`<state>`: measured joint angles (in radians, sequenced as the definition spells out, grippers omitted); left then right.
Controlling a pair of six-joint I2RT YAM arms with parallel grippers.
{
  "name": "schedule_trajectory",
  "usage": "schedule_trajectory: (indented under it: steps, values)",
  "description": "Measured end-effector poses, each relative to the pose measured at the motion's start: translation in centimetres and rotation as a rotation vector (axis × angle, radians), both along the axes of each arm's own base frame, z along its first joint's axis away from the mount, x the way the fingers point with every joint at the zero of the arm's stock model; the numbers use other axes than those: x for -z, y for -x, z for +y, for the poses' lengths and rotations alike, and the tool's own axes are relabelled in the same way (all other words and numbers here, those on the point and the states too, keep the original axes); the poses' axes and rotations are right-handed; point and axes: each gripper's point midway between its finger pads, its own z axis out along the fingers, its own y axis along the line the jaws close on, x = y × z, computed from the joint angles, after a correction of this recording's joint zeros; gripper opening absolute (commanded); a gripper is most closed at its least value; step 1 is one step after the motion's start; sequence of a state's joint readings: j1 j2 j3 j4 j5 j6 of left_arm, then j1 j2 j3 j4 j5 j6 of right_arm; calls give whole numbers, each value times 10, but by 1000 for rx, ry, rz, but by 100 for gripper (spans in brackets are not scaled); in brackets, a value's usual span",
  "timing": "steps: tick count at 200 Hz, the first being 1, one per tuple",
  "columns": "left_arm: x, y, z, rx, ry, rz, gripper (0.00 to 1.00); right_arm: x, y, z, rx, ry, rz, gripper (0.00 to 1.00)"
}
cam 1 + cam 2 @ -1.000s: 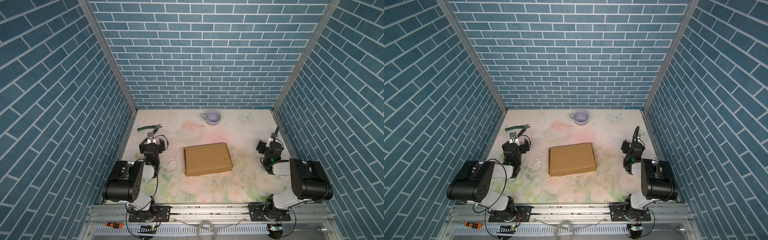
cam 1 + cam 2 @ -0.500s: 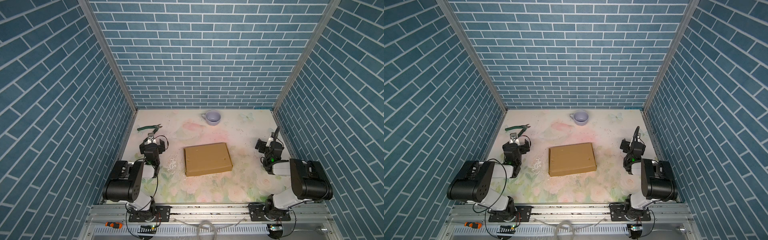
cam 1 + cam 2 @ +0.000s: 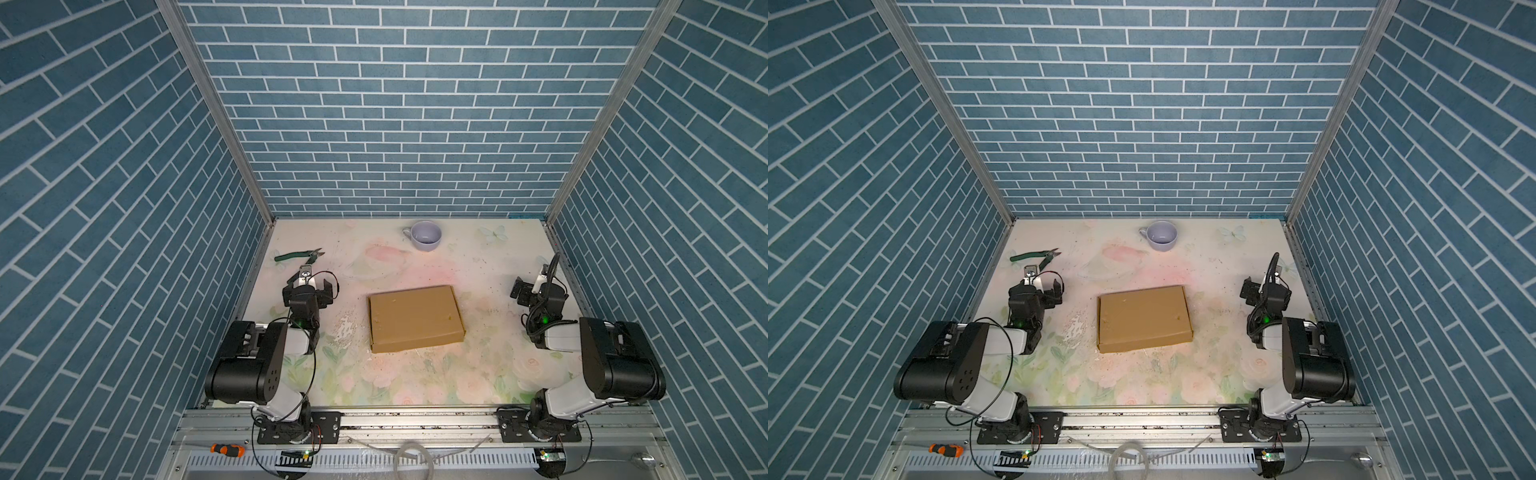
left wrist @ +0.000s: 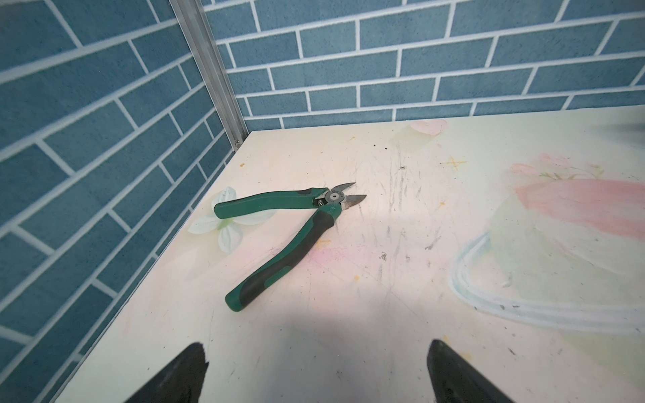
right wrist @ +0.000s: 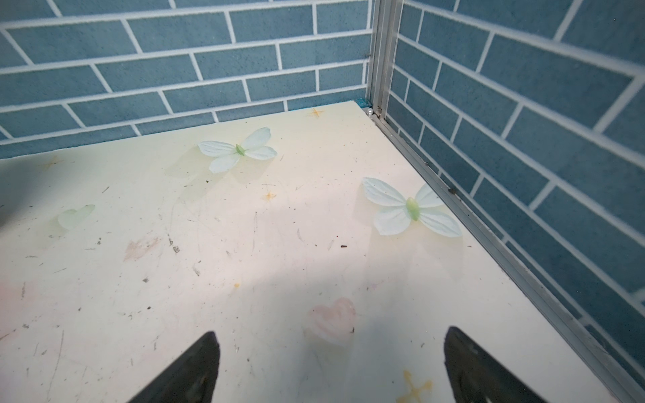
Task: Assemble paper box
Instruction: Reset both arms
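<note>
**Closing stage.** The paper box [image 3: 415,318] lies shut, lid down, at the centre of the table [image 3: 478,374], between the arms and touched by neither. Folding looks complete. Its long axis runs side to side, with the right end skewed slightly toward the back wall. The left gripper [image 4: 316,349] stands empty near the pliers [image 4: 307,237], jaws apart; the right gripper [image 5: 331,333] likewise, over bare table. The next move probably calls only for checking that the lid is seated.
</note>
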<state>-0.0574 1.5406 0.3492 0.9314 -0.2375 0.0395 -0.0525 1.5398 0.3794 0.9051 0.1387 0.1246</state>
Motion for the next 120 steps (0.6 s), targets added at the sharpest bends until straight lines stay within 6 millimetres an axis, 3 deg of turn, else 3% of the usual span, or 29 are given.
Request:
schedule_trajectory:
  steps: [96, 120]
  values:
    - [0, 0, 0, 3, -1, 1, 100, 0, 0, 0, 0, 0, 0, 99]
    - [0, -1, -8, 32, -19, 5, 100, 0, 0, 0, 0, 0, 0, 99]
